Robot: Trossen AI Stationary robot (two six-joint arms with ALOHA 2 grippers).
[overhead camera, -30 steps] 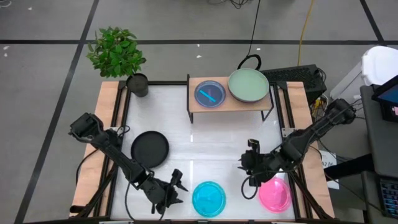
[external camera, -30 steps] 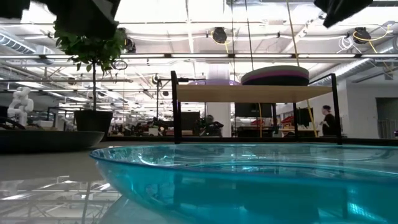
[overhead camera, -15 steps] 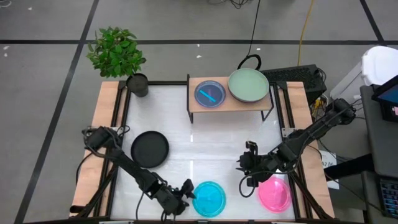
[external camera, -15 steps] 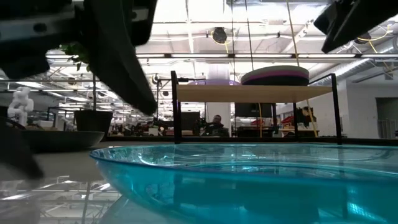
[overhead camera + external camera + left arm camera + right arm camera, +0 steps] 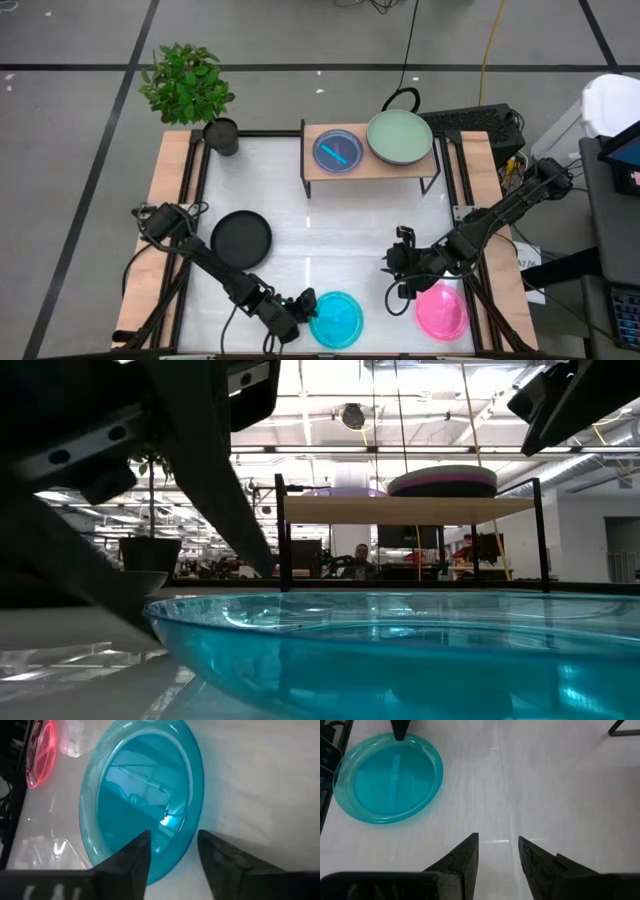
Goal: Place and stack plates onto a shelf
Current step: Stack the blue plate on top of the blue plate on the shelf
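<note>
At nine o'clock, left gripper (image 5: 300, 305), jaws parted, straddles the cyan plate (image 5: 336, 319) rim; pinch squarely. Right gripper (image 5: 398, 270) waits, parted.

Left tool (image 5: 304, 301) closing in on cyan plate (image 5: 336, 319) from its left edge, now straddling rim, fingers apart; arm extending further across bench (image 5: 330, 225).

We note even, bright overhead lighting. Glare patches on white surface (image 5: 330, 240). Low view: ceiling strip lights bright, near cyan plate (image 5: 400, 650) out of focus, dark arm silhouetted against them. Left wrist view soft; pink plate (image 5: 39, 750) blurred.
</note>
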